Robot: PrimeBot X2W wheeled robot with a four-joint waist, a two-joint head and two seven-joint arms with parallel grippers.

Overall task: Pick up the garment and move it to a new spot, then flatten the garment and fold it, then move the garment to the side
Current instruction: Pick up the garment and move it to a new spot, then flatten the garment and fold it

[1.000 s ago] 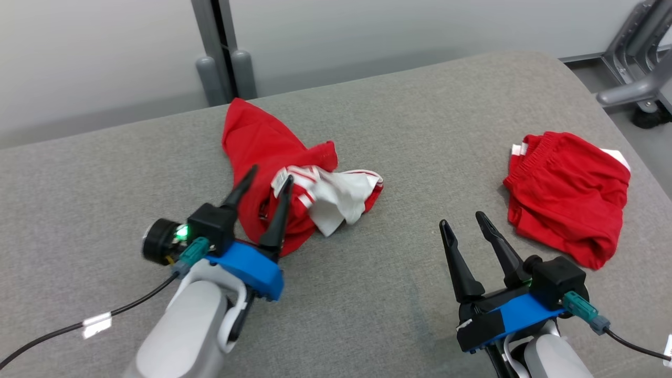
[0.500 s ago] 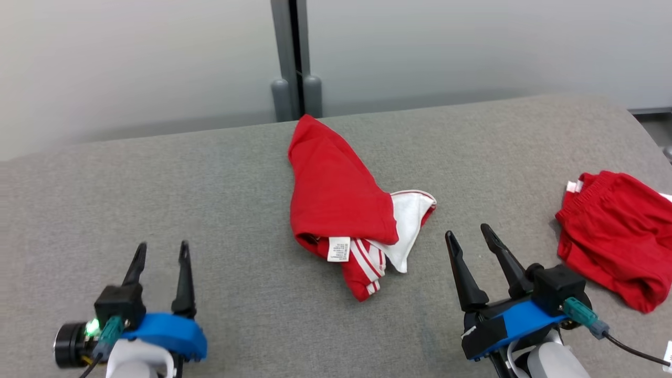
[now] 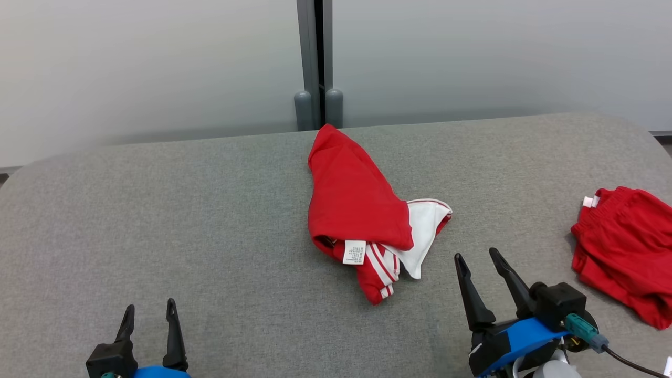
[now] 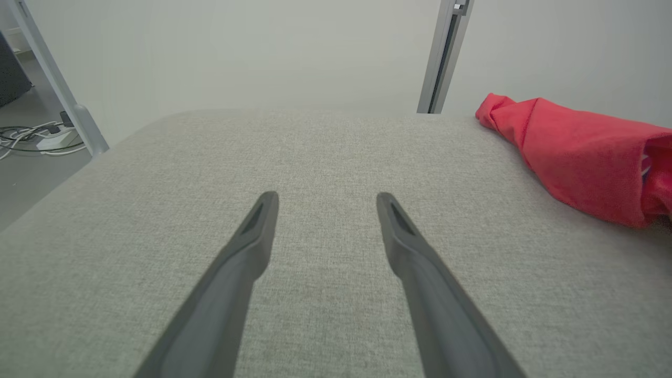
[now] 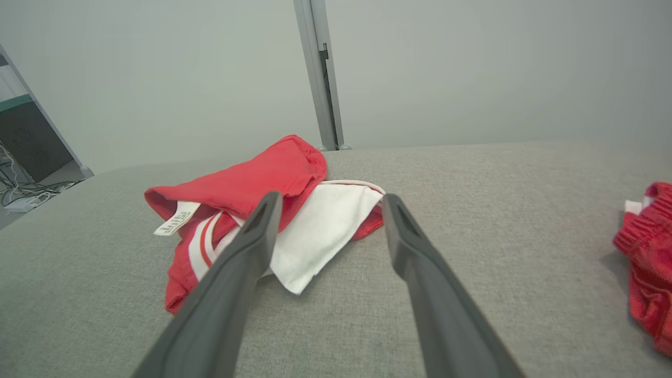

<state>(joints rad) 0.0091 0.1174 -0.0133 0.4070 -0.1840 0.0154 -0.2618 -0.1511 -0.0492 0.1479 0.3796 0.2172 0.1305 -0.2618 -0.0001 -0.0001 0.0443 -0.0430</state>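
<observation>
Grey fabric top; we go L to R. Our left gripper sits low at the near-left, jaws spread, nothing betw. them. Its wrist view has bare weave under the fingers. It's well apart from the garment.

The garment lies mid-table, a red crumpled heap. Its far tip is near the back edge, by the post. A white panel spills out on its right side, w/ a label and a striped bit at the near end. It's not flat and not folded.

Our right gripper is near the heap's near-right corner, also wide open and empty, not touching the cloth. Far right, a second red piece lies bunched by the table edge.

We reckon flattening comes next. What could go wrong:

- Layers overlap, so a pinch at the near end may take 2+ layers. The heap would then lift as a lump and not open out.
- The left arm is far off. If only the right pulls, the cloth prob. drags across the weave and doesn't spread.
- The far tip sits close to the back edge, so a push that way could tip it over.
- Thin cloth on a soft top means the tips may dig into the weave or close on nothing.
- The piece at right is the same colour and close to our right arm, so a drift that way could grab or disturb the wrong item.
</observation>
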